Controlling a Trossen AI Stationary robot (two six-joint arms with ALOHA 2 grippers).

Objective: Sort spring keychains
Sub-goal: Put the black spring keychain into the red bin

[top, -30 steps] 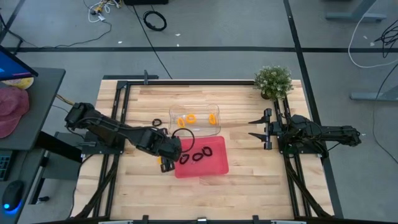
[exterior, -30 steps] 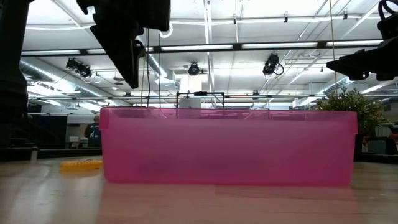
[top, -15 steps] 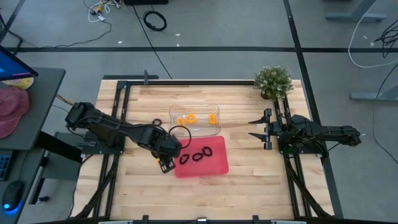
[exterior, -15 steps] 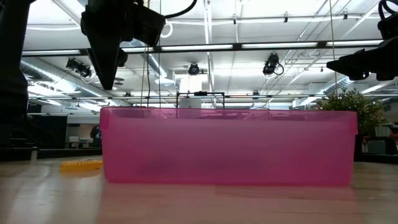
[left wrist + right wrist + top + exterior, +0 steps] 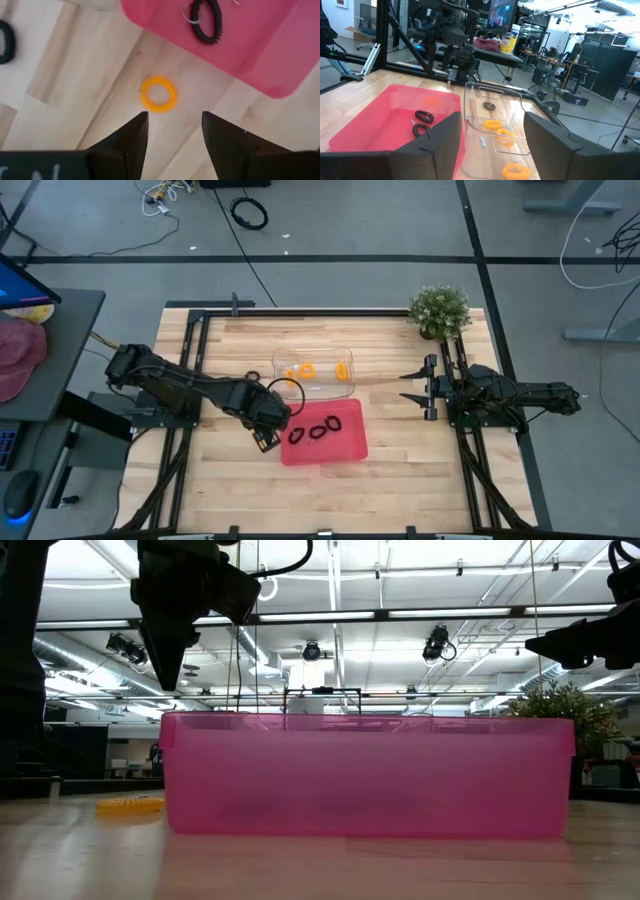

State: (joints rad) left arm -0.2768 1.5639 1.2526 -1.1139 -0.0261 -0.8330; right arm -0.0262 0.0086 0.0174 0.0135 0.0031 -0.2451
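left claw (image 5: pixel 170 131): held spread and empty above orange spring keychain (image 5: pixel 158 94) on worktop (image 5: pixel 65 95) | right claw (image 5: pixel 490 131): parked wide, empty | pink tray (image 5: pixel 260 45): black keychains (image 5: pixel 206 21) contained

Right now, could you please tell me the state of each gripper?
Left gripper: jaws open, empty, above an orange keychain on the table beside the pink tray.
Right gripper: jaws open, empty, waiting at the table's right side.

Left gripper (image 5: pixel 264 440) seemingly beside pink tray (image 5: pixel 345 445)
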